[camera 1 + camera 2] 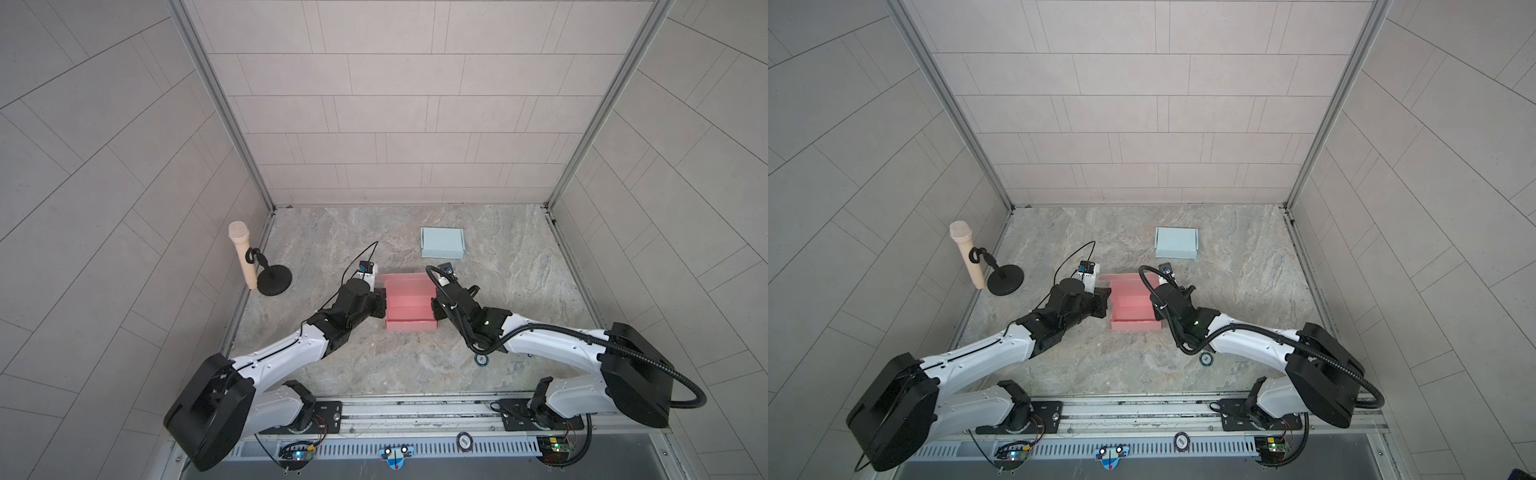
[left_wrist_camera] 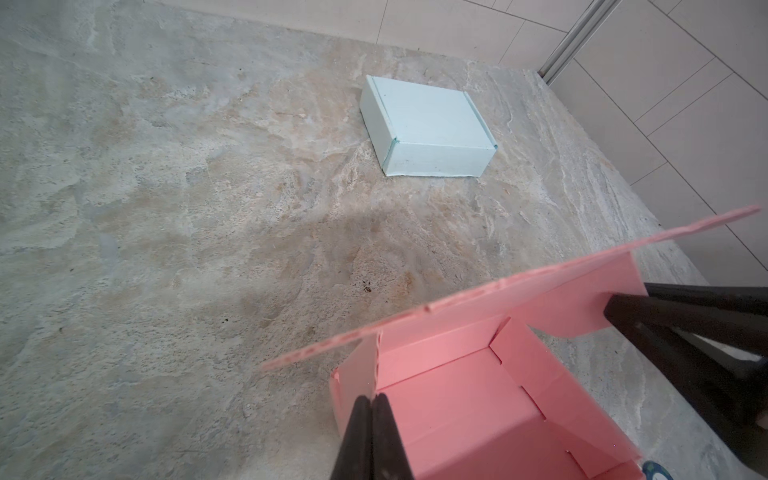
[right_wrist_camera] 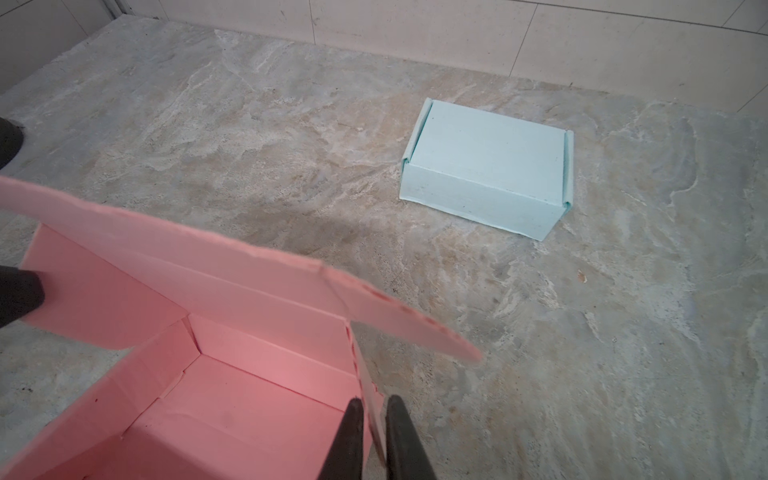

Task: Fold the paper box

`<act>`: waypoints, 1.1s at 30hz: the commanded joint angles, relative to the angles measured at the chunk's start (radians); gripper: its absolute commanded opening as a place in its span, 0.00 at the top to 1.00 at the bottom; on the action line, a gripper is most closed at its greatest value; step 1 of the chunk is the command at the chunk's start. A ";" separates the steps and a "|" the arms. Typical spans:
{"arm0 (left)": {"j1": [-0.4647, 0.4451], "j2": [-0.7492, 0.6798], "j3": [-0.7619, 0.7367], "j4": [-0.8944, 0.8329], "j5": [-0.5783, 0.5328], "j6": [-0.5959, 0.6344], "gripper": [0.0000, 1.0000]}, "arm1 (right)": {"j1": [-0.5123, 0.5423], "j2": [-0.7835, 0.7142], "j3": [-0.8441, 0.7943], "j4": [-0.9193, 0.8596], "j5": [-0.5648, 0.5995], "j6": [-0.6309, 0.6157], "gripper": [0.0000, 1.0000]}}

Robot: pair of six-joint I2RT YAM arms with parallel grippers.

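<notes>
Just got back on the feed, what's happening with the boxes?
Both arms are on the pink box, sides up, lid open. The left gripper is clamped on the lid's left side flap; the right gripper straddles the right side flap, jaws slightly apart. A folded light blue box sits farther back, untouched.

left arm point(image 1: 286, 353) and right arm point(image 1: 557, 345) both stretched low toward the middle, left gripper point(image 2: 371, 405) pinched tight on 1 side flap of the pink box's lid, right gripper point(image 3: 374, 405) barely parted, straddling the opposite flap
</notes>
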 commanded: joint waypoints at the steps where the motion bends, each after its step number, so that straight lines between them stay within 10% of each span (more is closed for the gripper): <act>1: -0.014 -0.013 -0.035 0.091 -0.020 0.003 1.00 | 0.025 0.013 0.036 -0.030 0.069 0.049 0.85; 33: -0.110 -0.080 -0.243 0.338 -0.191 -0.040 1.00 | 0.149 0.118 0.099 -0.081 0.166 0.107 0.87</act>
